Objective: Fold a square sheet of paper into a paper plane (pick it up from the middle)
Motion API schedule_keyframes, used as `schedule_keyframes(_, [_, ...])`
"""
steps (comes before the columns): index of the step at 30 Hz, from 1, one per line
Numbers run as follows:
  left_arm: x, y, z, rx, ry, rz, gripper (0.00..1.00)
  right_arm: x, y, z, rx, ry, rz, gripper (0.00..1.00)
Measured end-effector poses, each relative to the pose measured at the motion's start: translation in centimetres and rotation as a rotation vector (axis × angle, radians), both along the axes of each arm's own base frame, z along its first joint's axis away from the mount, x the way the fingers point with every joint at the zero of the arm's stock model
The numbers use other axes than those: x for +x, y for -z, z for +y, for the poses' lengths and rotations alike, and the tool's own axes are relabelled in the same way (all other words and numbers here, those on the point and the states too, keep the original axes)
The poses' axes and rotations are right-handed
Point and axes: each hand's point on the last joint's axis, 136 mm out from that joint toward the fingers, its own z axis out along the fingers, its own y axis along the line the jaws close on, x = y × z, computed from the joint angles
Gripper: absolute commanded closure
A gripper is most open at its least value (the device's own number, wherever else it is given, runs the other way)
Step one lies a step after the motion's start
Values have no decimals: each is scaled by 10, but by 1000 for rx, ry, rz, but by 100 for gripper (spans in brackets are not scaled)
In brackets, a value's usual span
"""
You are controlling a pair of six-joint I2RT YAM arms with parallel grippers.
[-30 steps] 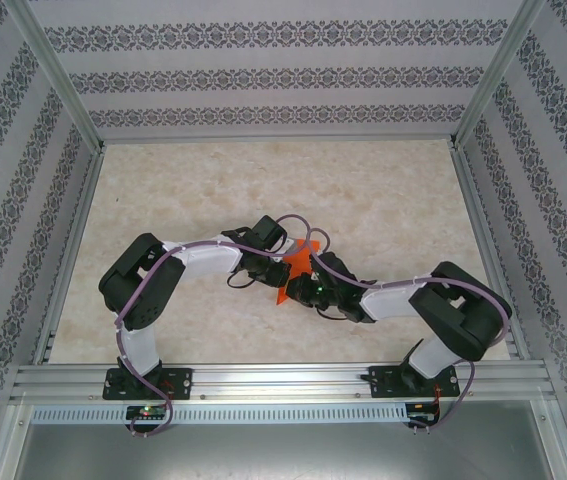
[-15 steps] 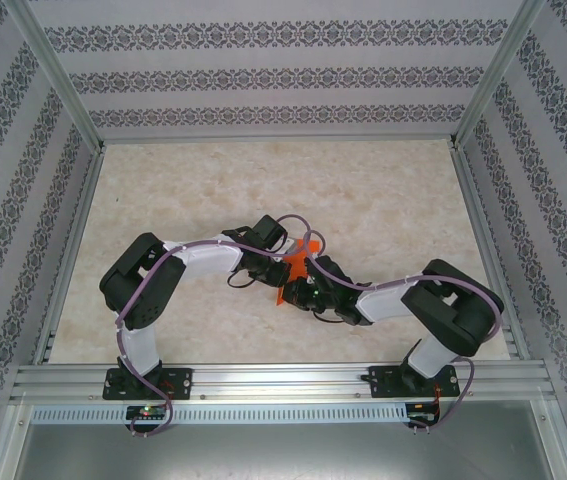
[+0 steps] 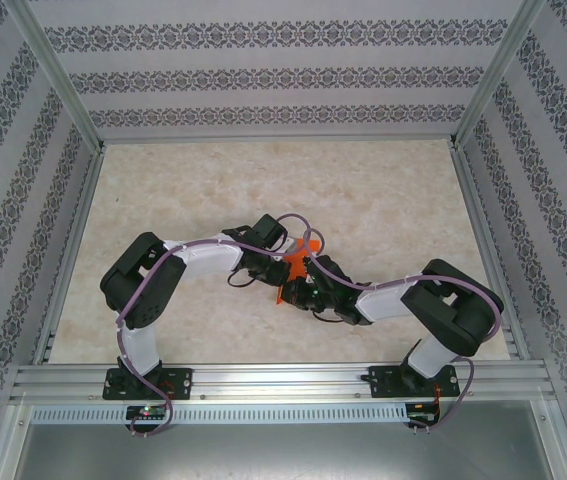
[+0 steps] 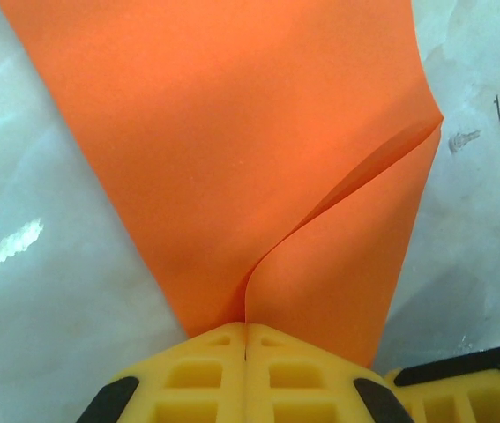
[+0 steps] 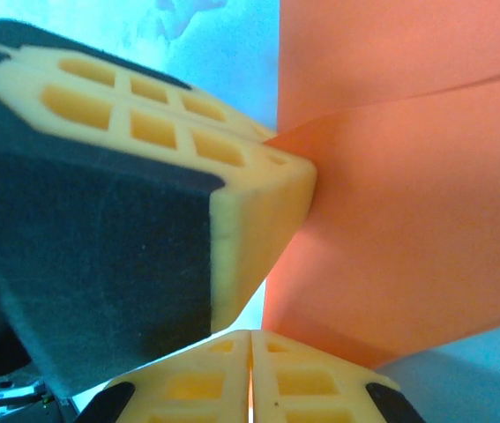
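Found the square sheet of paper (image 3: 300, 262) held up off the table (image 3: 383, 190), near the table's middle and between the two wrists. Looked no longer flat: from the left wrist, saw a broad orange panel (image 4: 223, 132) with a second layer curling away on its right side, open at the far corner and not yet pressed down.

Judged the step in hand as setting a crease between two grips. To do it well, needed one pinch fixed as the anchor while the other drew the loose layer snug along the fold line. Needed slow, short moves too, since thin paper slips or tears under a sideways tug. Best not to release either side before the layers lay matched, edge to edge.

Saw the left gripper (image 4: 246, 330) pressed fully together, with the paper running straight out of the seam between its pads, so pinching the sheet. Saw the right gripper (image 5: 251, 335) pressed together as well, with the orange sheet (image 5: 408, 220) just beyond its right pad. Could not tell whether any paper was nipped in that seam. Noted a left pad (image 5: 258, 189) touching the sheet just above the right gripper's pads.
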Motion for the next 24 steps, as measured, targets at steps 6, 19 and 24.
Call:
schedule_keyframes(6, [1, 0, 0, -2, -1, 4, 96, -2, 3, 3, 7, -15, 6, 91])
schedule_keyframes(19, [2, 0, 1, -4, -5, 6, 96, -2, 1, 7, -6, -41, 10, 91])
schedule_keyframes(24, [2, 0, 1, -5, -5, 6, 96, -7, -8, 14, -2, -69, 5, 91])
